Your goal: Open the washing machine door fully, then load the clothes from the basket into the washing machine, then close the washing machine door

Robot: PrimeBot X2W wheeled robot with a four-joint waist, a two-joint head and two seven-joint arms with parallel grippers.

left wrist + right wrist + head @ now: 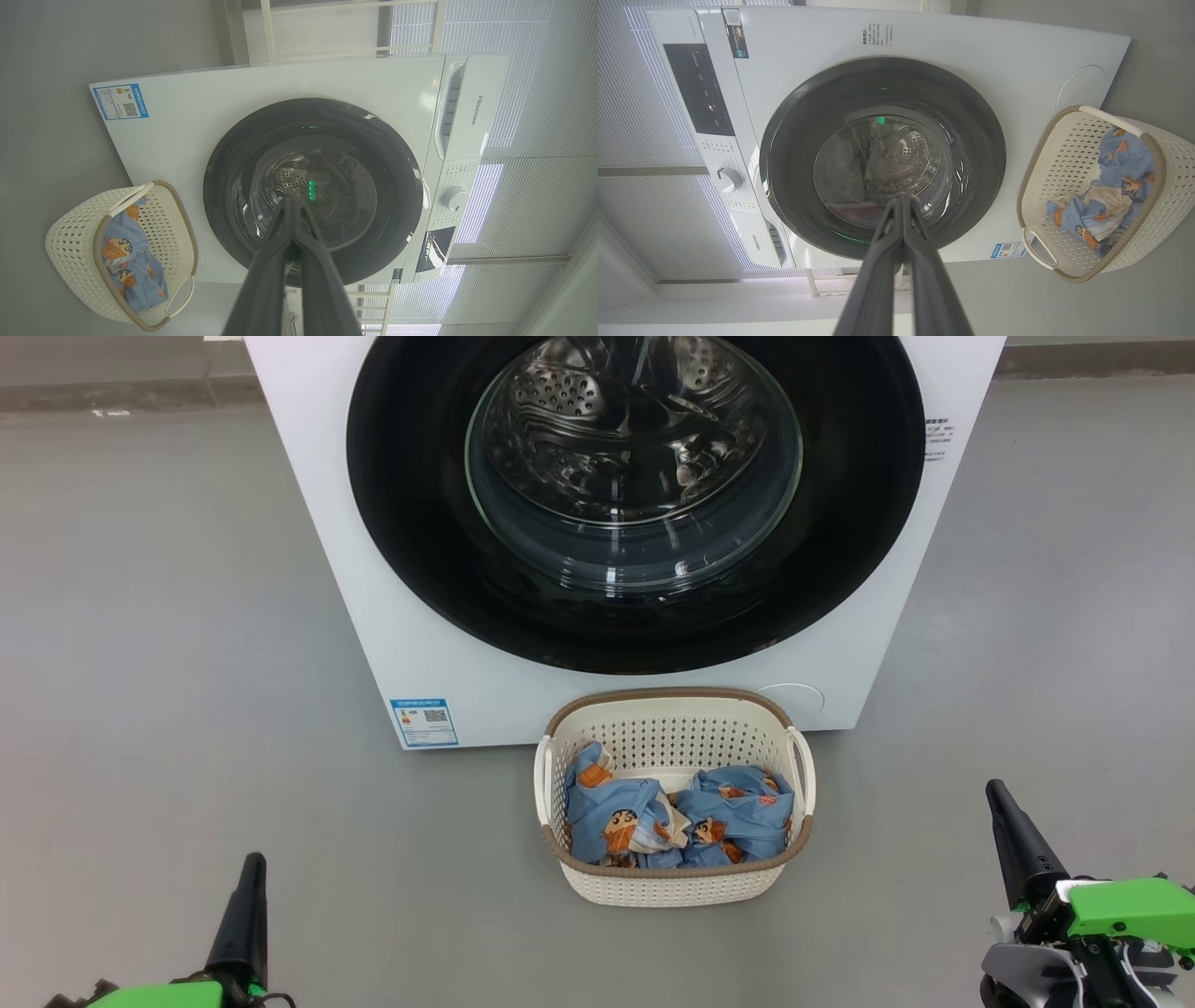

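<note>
The white washing machine (448, 644) stands ahead of me on the floor. Its round black-rimmed door (635, 504) with the glass bowl lies flat against the front, closed; the door (313, 191) and door (882, 158) also face both wrist cameras. The cream basket (672, 882) sits on the floor just before the machine, holding a small heap of light blue printed clothes (677, 817). My left gripper (252, 863) is shut and empty at the lower left. Level with the basket's right side, my right gripper (996, 791) is likewise shut and empty.
Grey floor (168, 663) spreads wide on both sides of the machine and basket. A blue label (424, 721) marks the machine's lower left corner. The control panel with a dial (454, 198) sits at the machine's top; blinds and a white rack stand behind it.
</note>
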